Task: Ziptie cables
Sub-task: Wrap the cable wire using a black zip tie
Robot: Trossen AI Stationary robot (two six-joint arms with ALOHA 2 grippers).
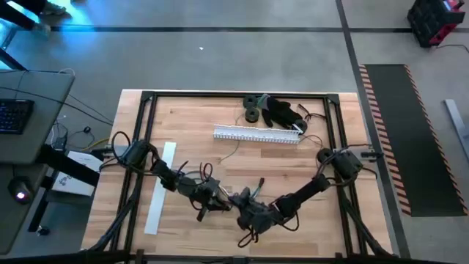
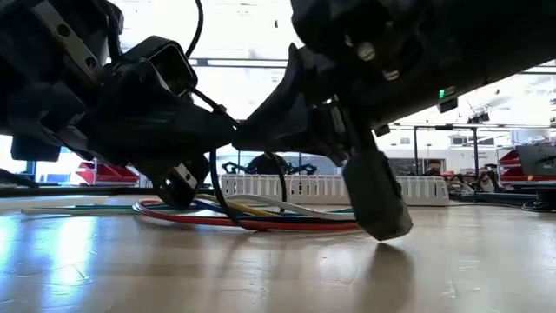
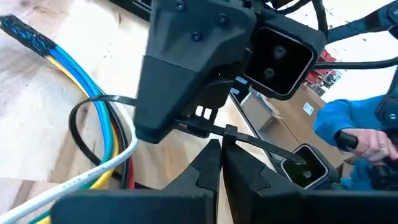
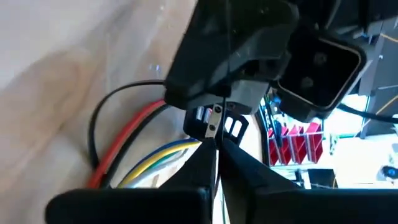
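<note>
Right, my left pincer [image 3: 219,163] is pinched fully closed on the black zip tie [image 3: 261,142], gripping its strap just past the little locking head. My right pincer [image 4: 216,163] is clamped tight too, fingers together on the tie's thin tail, nose to nose with the left one at the near middle of the counter [image 1: 293,169]. Between them the tie makes a loose loop [image 4: 106,112] around the cables [image 4: 134,146], not cinched. I can see red, blue, yellow and a pale grey wire [image 3: 74,183] running through it, lying flat on the wood and trailing off to the left in the low view. Farther back lies the white slotted duct [image 1: 258,134], with black round parts [image 1: 253,106] beyond it at the far edge.
</note>
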